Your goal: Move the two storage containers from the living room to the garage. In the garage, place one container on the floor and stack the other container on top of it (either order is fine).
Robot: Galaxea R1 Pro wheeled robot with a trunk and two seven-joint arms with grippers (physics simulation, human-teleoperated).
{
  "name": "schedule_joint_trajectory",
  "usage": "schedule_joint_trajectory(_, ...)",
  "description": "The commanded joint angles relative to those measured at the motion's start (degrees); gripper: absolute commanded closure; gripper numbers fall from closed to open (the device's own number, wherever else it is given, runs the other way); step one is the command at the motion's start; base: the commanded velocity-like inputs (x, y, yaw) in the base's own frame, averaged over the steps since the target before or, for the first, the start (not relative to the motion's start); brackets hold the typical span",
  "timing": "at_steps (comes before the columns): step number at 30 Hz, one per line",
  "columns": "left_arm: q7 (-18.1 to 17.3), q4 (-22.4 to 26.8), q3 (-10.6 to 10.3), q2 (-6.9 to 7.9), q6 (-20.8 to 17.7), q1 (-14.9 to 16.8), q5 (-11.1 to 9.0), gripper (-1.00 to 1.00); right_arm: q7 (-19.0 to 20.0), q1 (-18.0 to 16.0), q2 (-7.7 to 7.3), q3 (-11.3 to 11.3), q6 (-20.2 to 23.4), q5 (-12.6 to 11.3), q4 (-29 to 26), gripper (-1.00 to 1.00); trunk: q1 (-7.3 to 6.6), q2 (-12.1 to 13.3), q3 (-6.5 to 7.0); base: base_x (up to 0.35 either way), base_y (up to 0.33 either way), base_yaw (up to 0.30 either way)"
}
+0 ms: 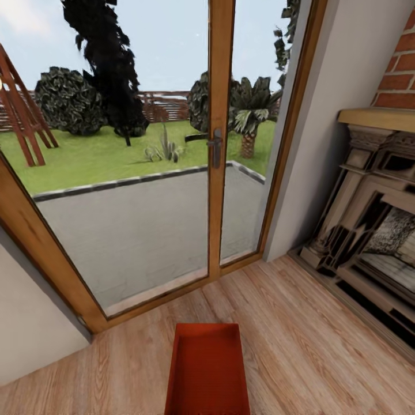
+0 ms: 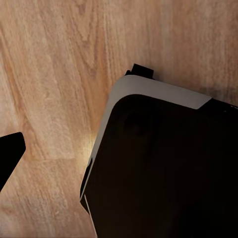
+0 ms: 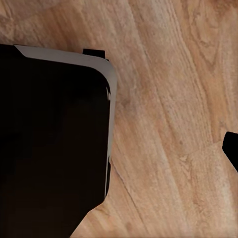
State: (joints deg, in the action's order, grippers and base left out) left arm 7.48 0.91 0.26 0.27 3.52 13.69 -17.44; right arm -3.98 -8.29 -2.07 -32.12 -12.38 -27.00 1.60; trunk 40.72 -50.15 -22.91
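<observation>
An orange-red storage container (image 1: 208, 372) sits on the light wood-plank floor (image 1: 323, 346) of the living room, at the near edge of the head view and cut off by the bottom of the frame. Its open top faces up, its low walls plain, its long side running away toward the garden doors; only one such bin shows here.

Just beyond the container stands a pair of wood-framed glass garden doors (image 1: 222, 138), closed, with a dark lever handle (image 1: 215, 147) on the centre stile. To the right a pale wall runs back to a stone fireplace (image 1: 369, 230) under a wooden mantel (image 1: 377, 118), with red brick chimney (image 1: 397, 75) above it. Through the glass lie a grey paved terrace (image 1: 144, 225), a lawn (image 1: 98, 155), dark shrubs, a small palm (image 1: 249, 115) and a low fence against a pale sky.

The left wrist view looks down on plank flooring (image 2: 49, 74) and a dark, white-edged body of the robot (image 2: 163, 163); a single dark finger tip (image 2: 10, 151) enters at the edge. The right wrist view gives the mirrored scene: flooring (image 3: 173, 99), the same dark body (image 3: 49, 139), and one dark finger tip (image 3: 232, 146) at the border. Whether either claw is apart or together cannot be told, since the second finger of each is out of frame.
</observation>
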Motion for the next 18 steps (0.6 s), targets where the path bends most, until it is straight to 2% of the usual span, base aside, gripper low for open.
schedule_joint_trajectory(1,0.1,0.0,0.0,-0.01,0.2,0.0,-0.2,-1.00,0.0,-0.1,0.02,-0.5,-0.3,-0.4,0.2,-1.00,0.00,0.0,-0.16,0.000,0.000,0.000)
schedule_joint_trajectory(18,0.1,0.0,0.0,-0.01,0.2,0.0,-0.2,-1.00,-0.1,-0.1,-0.04,-0.5,-0.3,-0.4,0.2,-1.00,0.00,0.0,-1.75,0.000,0.000,0.000)
